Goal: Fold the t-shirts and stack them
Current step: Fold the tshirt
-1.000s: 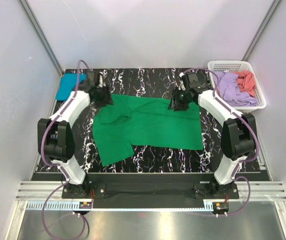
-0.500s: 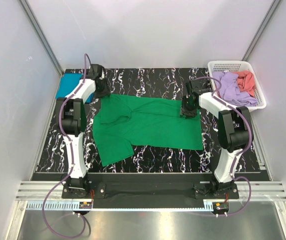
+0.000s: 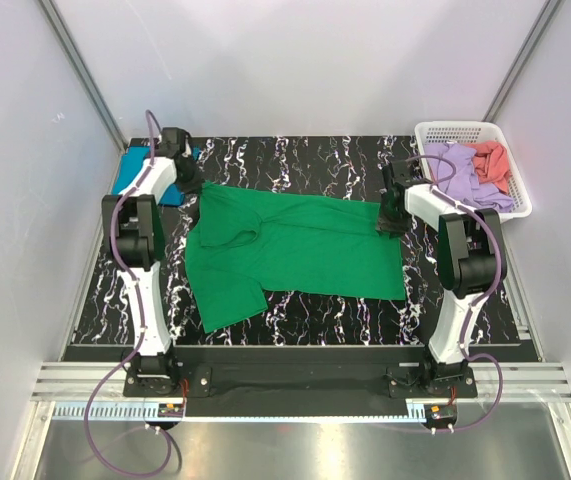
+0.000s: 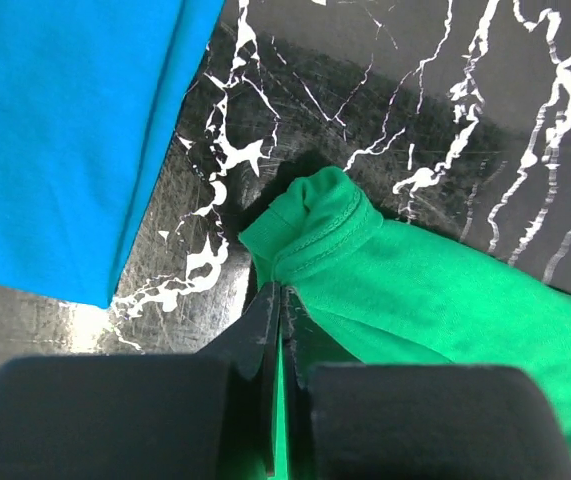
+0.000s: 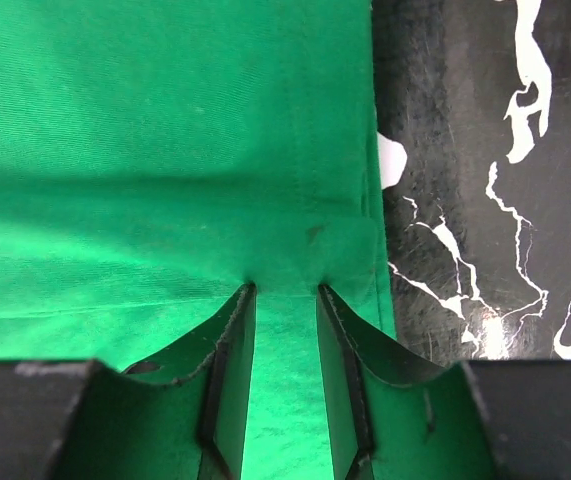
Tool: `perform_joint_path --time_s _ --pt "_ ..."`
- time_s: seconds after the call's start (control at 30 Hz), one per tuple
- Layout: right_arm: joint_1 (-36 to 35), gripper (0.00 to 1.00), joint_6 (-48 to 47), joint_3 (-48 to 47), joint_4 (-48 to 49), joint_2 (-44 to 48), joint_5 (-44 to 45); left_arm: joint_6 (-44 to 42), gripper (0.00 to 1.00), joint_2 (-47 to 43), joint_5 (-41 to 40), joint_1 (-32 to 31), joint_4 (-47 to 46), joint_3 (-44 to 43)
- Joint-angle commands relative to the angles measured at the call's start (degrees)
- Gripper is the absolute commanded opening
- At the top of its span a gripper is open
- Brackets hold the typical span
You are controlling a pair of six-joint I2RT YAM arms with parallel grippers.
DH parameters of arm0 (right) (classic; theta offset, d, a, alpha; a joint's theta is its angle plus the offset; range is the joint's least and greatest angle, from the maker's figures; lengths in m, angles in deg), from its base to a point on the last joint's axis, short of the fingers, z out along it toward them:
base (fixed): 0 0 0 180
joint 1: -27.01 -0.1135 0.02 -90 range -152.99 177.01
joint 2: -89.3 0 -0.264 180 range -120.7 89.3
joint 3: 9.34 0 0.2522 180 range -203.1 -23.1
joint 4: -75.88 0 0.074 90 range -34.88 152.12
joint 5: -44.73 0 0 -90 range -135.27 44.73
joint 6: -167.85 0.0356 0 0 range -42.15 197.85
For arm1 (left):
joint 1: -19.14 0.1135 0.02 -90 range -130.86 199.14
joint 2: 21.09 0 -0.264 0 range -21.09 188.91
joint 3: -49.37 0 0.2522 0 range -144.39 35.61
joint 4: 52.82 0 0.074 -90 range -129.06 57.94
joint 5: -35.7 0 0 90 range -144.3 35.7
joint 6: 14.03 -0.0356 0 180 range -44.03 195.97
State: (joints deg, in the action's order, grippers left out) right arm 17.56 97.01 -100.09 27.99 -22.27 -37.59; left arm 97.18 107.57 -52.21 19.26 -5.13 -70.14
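Table [image 3: 305, 160]: black top with white marble veining, glossy, light scuffs showing in the wrist views. White plastic lattice basket [image 3: 462, 127] sits at the table's far right corner. Black base plate [image 3: 295, 385] runs along the table's near edge, with a ribbed aluminium rail [image 3: 295, 400] just in front of it. A brushed steel sheet [image 3: 295, 450] lies nearer still. Plain white wall panels [image 3: 295, 70] close in the table at the back and both sides. Grey metal struts [image 3: 80, 70] rise slanted from its two far corners.
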Motion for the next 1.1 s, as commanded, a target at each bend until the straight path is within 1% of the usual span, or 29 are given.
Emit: perform_joint_path --time_s 0.0,0.07,0.1,0.2,0.27,0.33,0.37,0.43,0.53,0.67,0.77,0.87,0.93,0.97,1.0,1.03,1.07 --pt "0.14 0.38 -1.14 0.61 1.25 0.03 3.04 4.72 0.1 -0.78 8.45 2.25 -0.37 -3.66" --pt "0.14 0.38 -1.66 1.05 2.39 0.82 1.82 3.58 0.35 -1.21 11.95 2.16 2.19 -5.24" --pt "0.14 0.38 -2.1 0.88 2.75 1.96 -0.71 2.7 0.46 -2.09 12.15 2.08 2.02 -5.08" --pt "0.14 0.39 -2.46 -0.61 3.63 4.16 -4.94 -2.82 0.57 -3.76 9.0 1.73 0.44 -5.77" --pt "0.05 0.39 -2.2 -2.27 4.42 4.78 -5.84 -4.85 0.57 -2.55 5.49 0.85 1.48 -8.31" --pt "0.14 0.4 -2.2 -3.51 5.3 4.0 -6.45 -7.06 0.57 0.35 3.64 0.15 2.27 -11.74" --pt "0.14 0.4 -2.28 -4.65 5.56 3.47 -6.54 -7.67 0.57 1.23 2.58 0.23 2.45 -12.45" --pt "0.14 0.4 -2.02 -6.93 5.04 1.36 -5.93 -9.43 0.57 3.78 1.52 -2.31 2.37 -13.94" --pt "0.22 0.39 -2.02 -9.14 4.25 -1.1 -3.73 -12.15 0.57 5.89 -0.5 -4.07 2.1 -15.09" --pt "0.58 0.4 -2.9 -12.38 5.04 -4.09 -3.73 -12.16 0.56 9.05 -4.09 -4.69 3.59 -17.64" --pt "0.75 0.39 -3.77 -15.54 3.63 -7.6 -1.98 -12.07 0.56 10.29 -7.0 -4.69 6.31 -19.57" --pt "1.71 0.39 -4.04 -17.13 3.37 -9.89 -0.3 -11.98 0.54 10.65 -7.71 -4.6 6.76 -19.75" --pt "2.24 0.39 -4.04 -18.36 2.15 -11.12 0.58 -12.07 0.47 10.65 -8.32 -4.69 7.2 -19.75" --pt "2.59 0.38 -4.13 -18.89 1.62 -11.65 0.84 -12.16 0.42 10.65 -8.33 -4.69 7.37 -19.67" --pt "3.03 0.38 -4.39 -19.33 1.0 -12.52 1.28 -12.25 0.36 10.73 -8.68 -4.69 7.72 -19.58" --pt "3.21 0.38 -4.91 -19.69 0.3 -12.88 1.72 -12.16 0.24 10.91 -8.85 -4.69 8.16 -19.84" --pt "3.3 0.38 -5.09 -19.6 0.47 -12.97 1.98 -11.9 0.2 11.0 -9.99 -4.6 8.34 -20.01"
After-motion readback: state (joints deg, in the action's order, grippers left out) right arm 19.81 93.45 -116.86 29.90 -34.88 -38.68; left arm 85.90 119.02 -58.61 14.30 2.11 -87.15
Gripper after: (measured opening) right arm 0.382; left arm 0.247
